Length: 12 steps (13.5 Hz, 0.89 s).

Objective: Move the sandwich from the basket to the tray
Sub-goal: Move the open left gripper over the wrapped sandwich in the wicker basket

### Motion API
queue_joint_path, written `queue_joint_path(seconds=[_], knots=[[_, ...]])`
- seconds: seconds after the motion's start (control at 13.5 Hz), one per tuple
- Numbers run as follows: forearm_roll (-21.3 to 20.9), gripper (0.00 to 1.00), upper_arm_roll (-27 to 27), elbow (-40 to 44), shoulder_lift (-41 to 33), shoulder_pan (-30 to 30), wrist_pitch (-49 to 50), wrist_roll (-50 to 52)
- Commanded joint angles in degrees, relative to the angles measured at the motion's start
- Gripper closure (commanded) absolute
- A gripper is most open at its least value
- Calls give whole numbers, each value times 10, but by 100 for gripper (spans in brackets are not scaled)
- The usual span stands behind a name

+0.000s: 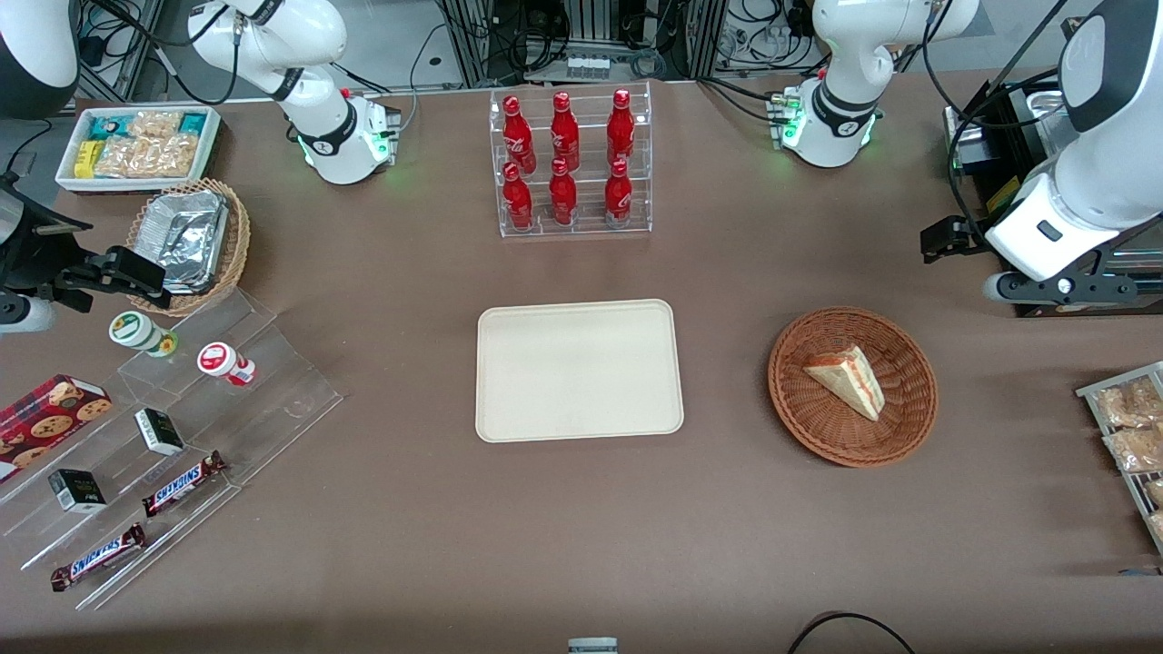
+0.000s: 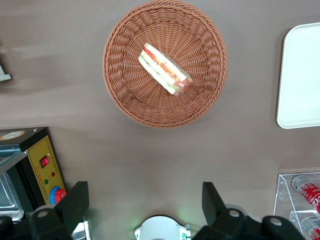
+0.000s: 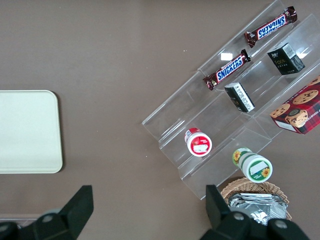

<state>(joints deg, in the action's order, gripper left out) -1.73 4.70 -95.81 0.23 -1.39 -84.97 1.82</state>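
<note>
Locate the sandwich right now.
The sandwich lies in the basket, beside the tray, toward the working arm's end; the open gripper is above the table, apart from it.

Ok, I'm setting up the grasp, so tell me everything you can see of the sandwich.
The sandwich is a small triangular wedge of pale bread with red and green filling layers showing along one edge. It lies on its side near the middle of the round woven basket, resting on the wicker and touching nothing else. Its point aims toward the front camera. The tray sits apart, beside the basket. The gripper is open, high above the table and clear of the sandwich.
</note>
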Motion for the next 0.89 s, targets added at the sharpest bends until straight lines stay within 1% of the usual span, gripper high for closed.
queue_joint_path(seconds=[0.0,0.3,0.45,0.82], knots=[[5,0,0,9,-7,2,9,-10],[1,0,0,-12,10,2,-7,-11],[1,0,0,-58,8,0,-59,-11],[2,0,0,-142,22,1,-175,-11]])
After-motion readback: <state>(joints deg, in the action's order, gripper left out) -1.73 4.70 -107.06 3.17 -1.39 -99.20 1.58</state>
